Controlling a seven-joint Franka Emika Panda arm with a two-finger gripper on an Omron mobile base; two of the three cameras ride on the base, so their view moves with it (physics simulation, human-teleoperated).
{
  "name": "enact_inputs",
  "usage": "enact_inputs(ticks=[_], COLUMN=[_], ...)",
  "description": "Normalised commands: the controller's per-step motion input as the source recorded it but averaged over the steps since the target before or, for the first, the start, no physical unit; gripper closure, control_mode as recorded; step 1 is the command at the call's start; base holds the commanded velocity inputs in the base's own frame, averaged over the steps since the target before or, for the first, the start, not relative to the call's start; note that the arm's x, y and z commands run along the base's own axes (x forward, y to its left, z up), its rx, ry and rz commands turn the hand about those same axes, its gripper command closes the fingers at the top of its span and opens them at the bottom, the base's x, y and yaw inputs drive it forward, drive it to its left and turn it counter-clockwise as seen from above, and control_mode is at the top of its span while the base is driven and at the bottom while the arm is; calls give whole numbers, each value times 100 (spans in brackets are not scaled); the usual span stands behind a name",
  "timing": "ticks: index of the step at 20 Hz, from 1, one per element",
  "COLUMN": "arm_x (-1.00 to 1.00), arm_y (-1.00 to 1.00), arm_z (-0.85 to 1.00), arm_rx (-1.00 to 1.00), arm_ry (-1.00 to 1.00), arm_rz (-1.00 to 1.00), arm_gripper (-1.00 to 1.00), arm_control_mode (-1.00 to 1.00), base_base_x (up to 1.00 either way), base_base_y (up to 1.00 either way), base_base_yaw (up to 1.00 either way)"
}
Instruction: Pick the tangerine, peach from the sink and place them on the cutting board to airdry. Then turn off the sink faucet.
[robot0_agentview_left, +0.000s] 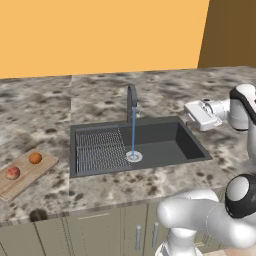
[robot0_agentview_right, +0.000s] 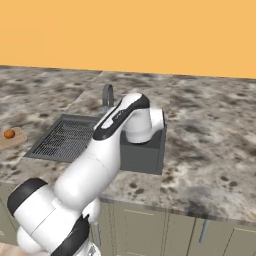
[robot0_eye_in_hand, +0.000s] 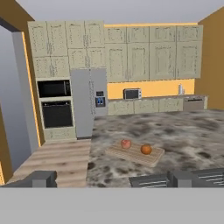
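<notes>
Resting on the cutting board (robot0_agentview_left: 25, 172) left of the sink (robot0_agentview_left: 165, 145) are tangerine (robot0_agentview_left: 35, 158) and peach (robot0_agentview_left: 13, 173); the faucet (robot0_agentview_left: 131, 102) runs; the gripper (robot0_agentview_left: 192, 114) hovers right of it, jaws spread.

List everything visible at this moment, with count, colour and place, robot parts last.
tangerine: one, orange, on the cutting board
peach: one, reddish-pink, on the cutting board beside the tangerine
cutting board: one, light-brown wood, on the counter left of the sink
sink: one, dark grey, set into the counter
faucet: one, dark grey, behind the sink, water running
counter: one, speckled grey stone
fridge: one, grey, across the room
gripper: one, white, fingers open, right of the faucet
</notes>
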Motion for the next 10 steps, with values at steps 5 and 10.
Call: enact_inputs(ticks=[5, 10], arm_x=[37, 46], arm_y=[0, 0], arm_z=[-22, -15], arm_rx=[1, 2], arm_ry=[0, 0], arm_rz=[0, 1], arm_gripper=[-100, -100], arm_control_mode=[-100, -100], base_base_x=[0, 0], base_base_y=[0, 0], base_base_yaw=[0, 0])
